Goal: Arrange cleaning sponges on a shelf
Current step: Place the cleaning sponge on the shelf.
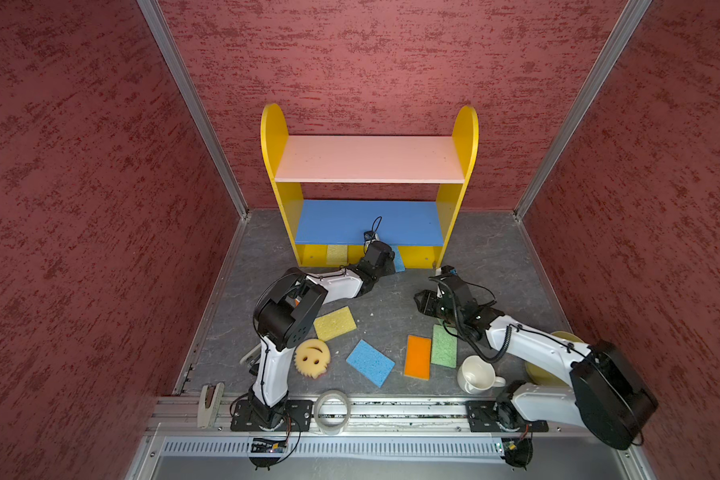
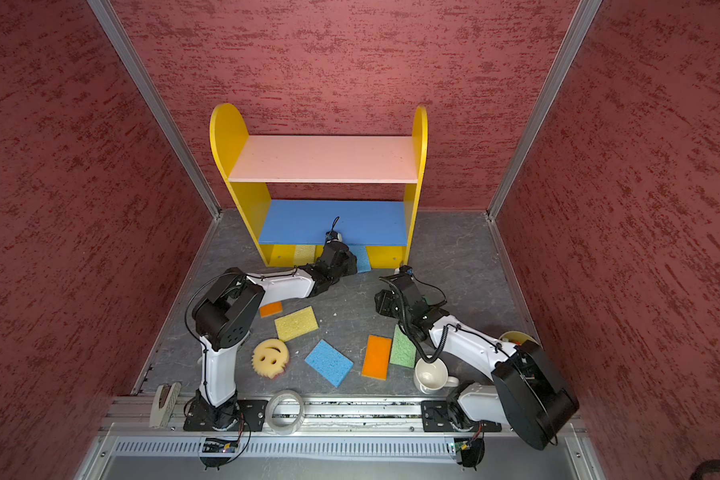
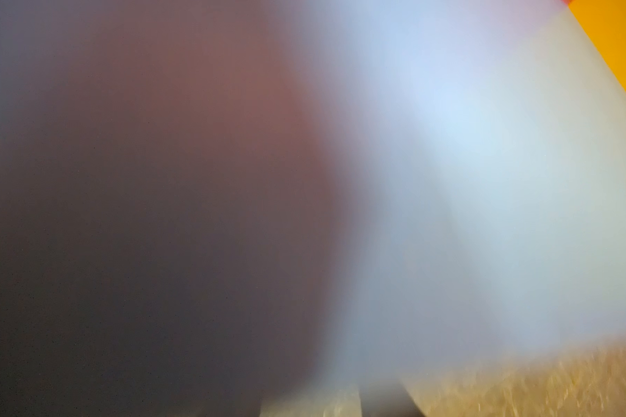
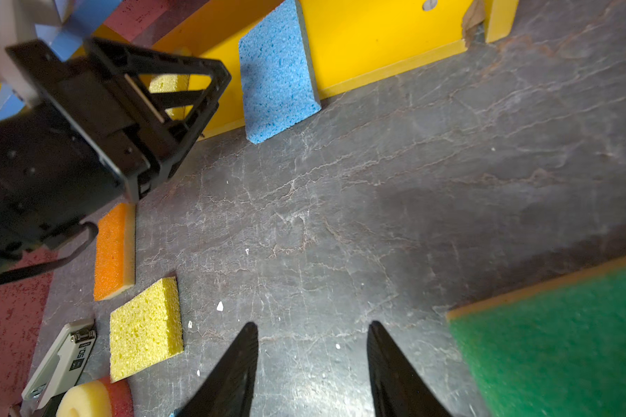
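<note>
Red textured walls and a grey marbled floor [image 1: 391, 307], with the shelf [image 1: 273, 137] against the back wall.

Its bottom tier holds a yellow sponge [image 1: 336, 254]. A blue sponge [image 4: 279, 72] leans half in, with its lower end on the floor. A white mug [image 1: 476, 374] stands by the right arm, only its white inside showing. Loose on the floor lie a second yellow sponge [image 1: 334, 323], a smiley sponge [image 1: 312, 357], a second blue sponge [image 1: 370, 362] and an orange sponge [image 1: 417, 356]. Just beside the orange sponge is a green sponge [image 1: 444, 347], partly covered by the right arm. The left gripper [image 4: 219, 77] is at the bottom tier between the two shelved sponges, seen side-on, so I cannot tell how its jaws stand. The left wrist view is mostly blur. The right gripper [image 4: 311, 325] hangs over the floor, fingers spread, holding nothing. Another orange sponge [image 2: 271, 308] peeks from behind the left arm.
</note>
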Controlling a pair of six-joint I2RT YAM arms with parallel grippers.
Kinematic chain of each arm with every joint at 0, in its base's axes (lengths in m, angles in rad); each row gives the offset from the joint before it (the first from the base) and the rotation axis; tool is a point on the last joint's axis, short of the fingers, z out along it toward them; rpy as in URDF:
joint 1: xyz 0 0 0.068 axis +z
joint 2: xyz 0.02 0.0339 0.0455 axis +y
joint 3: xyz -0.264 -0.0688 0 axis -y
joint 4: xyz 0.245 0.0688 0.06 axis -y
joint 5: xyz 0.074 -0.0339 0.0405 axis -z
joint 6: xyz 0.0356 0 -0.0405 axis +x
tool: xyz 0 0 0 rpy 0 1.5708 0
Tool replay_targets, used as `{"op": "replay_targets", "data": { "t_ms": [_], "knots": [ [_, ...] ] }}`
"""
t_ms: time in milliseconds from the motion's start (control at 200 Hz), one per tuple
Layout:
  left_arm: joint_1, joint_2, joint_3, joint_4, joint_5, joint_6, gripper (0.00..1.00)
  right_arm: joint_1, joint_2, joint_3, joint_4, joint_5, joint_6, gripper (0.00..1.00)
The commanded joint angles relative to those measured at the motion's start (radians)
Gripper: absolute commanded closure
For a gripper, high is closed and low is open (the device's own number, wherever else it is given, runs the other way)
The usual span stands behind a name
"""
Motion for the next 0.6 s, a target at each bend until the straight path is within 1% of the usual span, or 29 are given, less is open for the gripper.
{"op": "replay_targets", "data": {
  "t_ms": [0, 105, 175, 240, 311, 416, 466, 596],
  "knots": [
    [-0.039, -0.069, -0.076, -0.067, -0.02, 0.004, 0.59, -0.009, -0.037, -0.016, 0.018, 0.008, 0.015, 0.49],
    [-0.073, -0.125, -0.133, -0.081, -0.042, 0.0, 0.59, -0.008, -0.042, -0.024, 0.018, 0.003, 0.017, 0.49],
    [-0.082, -0.137, -0.153, -0.086, -0.021, -0.018, 0.63, -0.009, -0.045, -0.03, 0.019, 0.004, 0.02, 0.49],
    [-0.086, -0.129, -0.163, -0.077, -0.001, -0.031, 0.64, -0.009, -0.055, -0.036, 0.02, 0.006, 0.024, 0.49],
    [-0.086, -0.105, -0.152, -0.068, 0.014, -0.035, 0.75, -0.01, -0.068, -0.04, 0.021, 0.006, 0.027, 0.49],
    [-0.082, -0.055, -0.102, -0.088, 0.019, -0.033, 0.94, -0.009, -0.085, -0.04, 0.006, 0.012, 0.028, 0.49],
    [-0.078, -0.03, -0.079, -0.095, 0.021, -0.032, 1.0, -0.009, -0.093, -0.041, 0.001, 0.017, 0.028, 0.49],
    [-0.055, 0.023, -0.034, -0.09, 0.056, -0.039, 1.0, -0.011, -0.109, -0.046, -0.01, 0.031, 0.029, 0.49]
  ]
}}
